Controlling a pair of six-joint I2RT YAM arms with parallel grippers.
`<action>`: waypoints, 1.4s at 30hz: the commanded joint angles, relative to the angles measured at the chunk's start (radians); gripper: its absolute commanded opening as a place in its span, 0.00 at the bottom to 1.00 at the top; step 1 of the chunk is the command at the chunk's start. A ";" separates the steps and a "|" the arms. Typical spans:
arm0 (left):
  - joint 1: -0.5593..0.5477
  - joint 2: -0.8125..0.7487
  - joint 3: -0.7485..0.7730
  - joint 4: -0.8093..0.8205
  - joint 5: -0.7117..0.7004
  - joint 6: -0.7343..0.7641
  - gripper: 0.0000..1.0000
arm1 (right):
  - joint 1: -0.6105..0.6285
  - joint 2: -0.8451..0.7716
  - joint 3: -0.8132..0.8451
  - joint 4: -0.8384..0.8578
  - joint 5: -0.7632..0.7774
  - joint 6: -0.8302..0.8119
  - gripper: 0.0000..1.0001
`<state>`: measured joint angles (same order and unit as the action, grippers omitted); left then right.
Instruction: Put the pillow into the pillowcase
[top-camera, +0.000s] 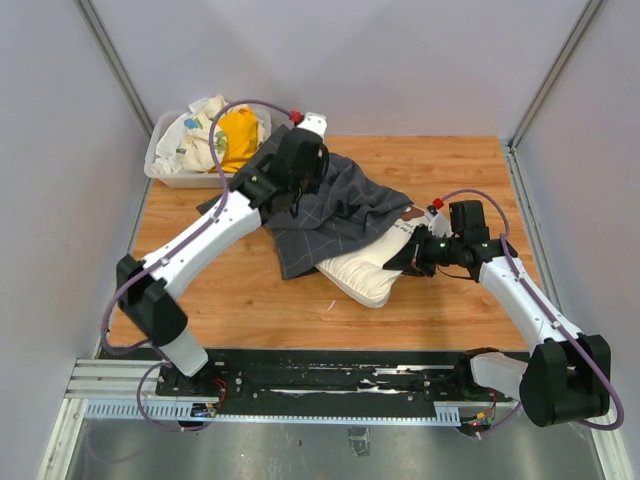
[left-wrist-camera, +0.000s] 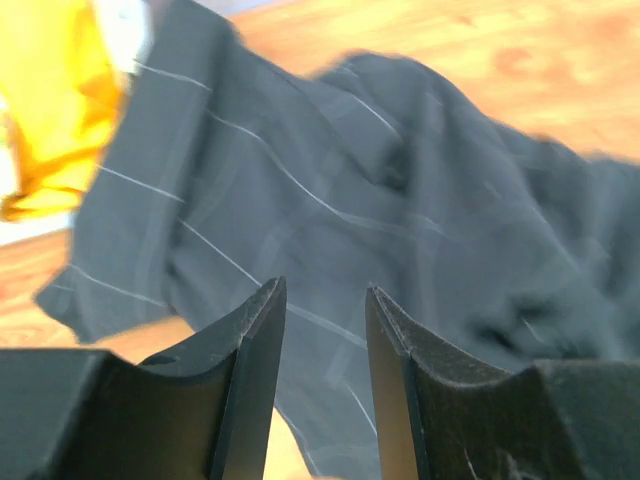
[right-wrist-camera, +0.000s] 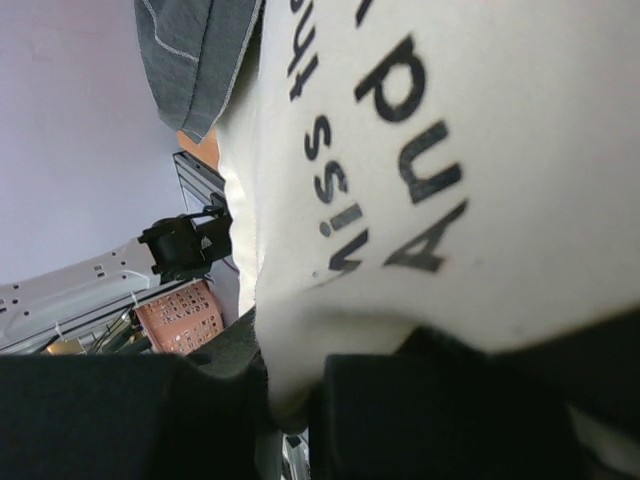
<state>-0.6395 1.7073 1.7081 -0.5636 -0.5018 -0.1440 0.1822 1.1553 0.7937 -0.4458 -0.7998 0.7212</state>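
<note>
The dark grey pillowcase (top-camera: 335, 212) with thin light lines lies crumpled mid-table. Its front edge drapes over the far end of the cream-white pillow (top-camera: 365, 270). My left gripper (left-wrist-camera: 322, 295) hovers well above the back-left part of the pillowcase (left-wrist-camera: 400, 200), open, with nothing between its fingers. In the top view that left gripper (top-camera: 292, 180) sits over the cloth's far corner. My right gripper (top-camera: 410, 255) is shut on the pillow's right edge. In the right wrist view the pillow (right-wrist-camera: 480, 170) shows black printed letters and fills the middle and right of the frame, pinched at the right gripper (right-wrist-camera: 295, 400).
A white bin (top-camera: 165, 168) at the back left holds a yellow cloth (top-camera: 238, 138) and a white patterned cloth (top-camera: 195, 135). Grey walls close in the left, right and back sides. The metal rail (top-camera: 330, 385) with the arm bases runs along the near edge.
</note>
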 joint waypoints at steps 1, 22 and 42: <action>-0.100 -0.155 -0.240 0.069 0.127 -0.036 0.42 | -0.006 -0.022 0.005 0.031 -0.037 -0.023 0.08; -0.376 -0.145 -0.428 0.187 0.252 0.073 0.50 | -0.006 -0.032 -0.026 0.060 -0.044 -0.002 0.09; -0.294 0.019 -0.322 0.179 -0.063 0.046 0.01 | -0.004 -0.049 -0.042 0.055 -0.038 -0.009 0.09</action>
<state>-0.9489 1.7168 1.2972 -0.3454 -0.5282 -0.0860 0.1822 1.1381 0.7528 -0.4213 -0.7929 0.7254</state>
